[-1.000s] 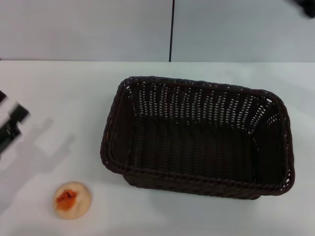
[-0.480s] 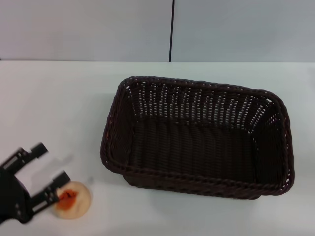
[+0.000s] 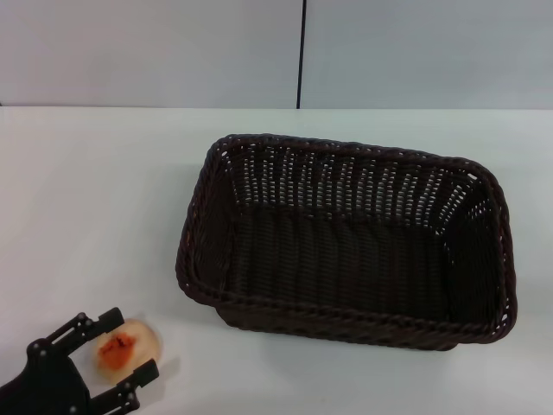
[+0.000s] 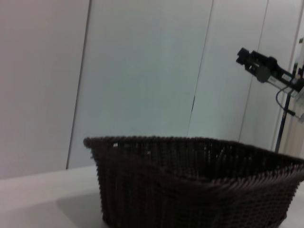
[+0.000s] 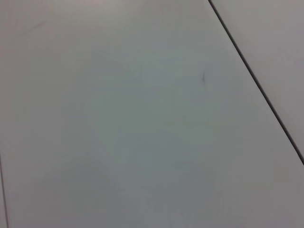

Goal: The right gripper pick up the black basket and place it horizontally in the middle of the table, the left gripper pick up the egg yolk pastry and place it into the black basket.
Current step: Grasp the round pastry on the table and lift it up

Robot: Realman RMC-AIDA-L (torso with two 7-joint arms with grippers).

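Pale beige with an orange-red patch on top, the egg yolk pastry (image 3: 126, 347) rests on the white table (image 3: 95, 199), off the basket's near left corner and well apart from it. We see the left gripper (image 3: 128, 349) above the pastry, its two thin black fingers (image 3: 86, 327) spread wide, one over the pastry's far side and one over its near side. The pastry lies below them; we cannot tell whether either finger touches it.

Right of the pastry sits the black basket (image 3: 346, 238), a large rectangular wicker container with sloping open-weave sides and a braided rim. It stands upright on the table with its long side running left to right, and we see only its dark woven floor inside. In the left wrist view the black basket (image 4: 199, 180) fills the lower part, seen from low at the side, with the table (image 4: 42, 199) beneath it.

We see the right gripper (image 4: 263, 69) only in the left wrist view, raised high beyond the basket against the wall; we cannot tell how its fingers stand.
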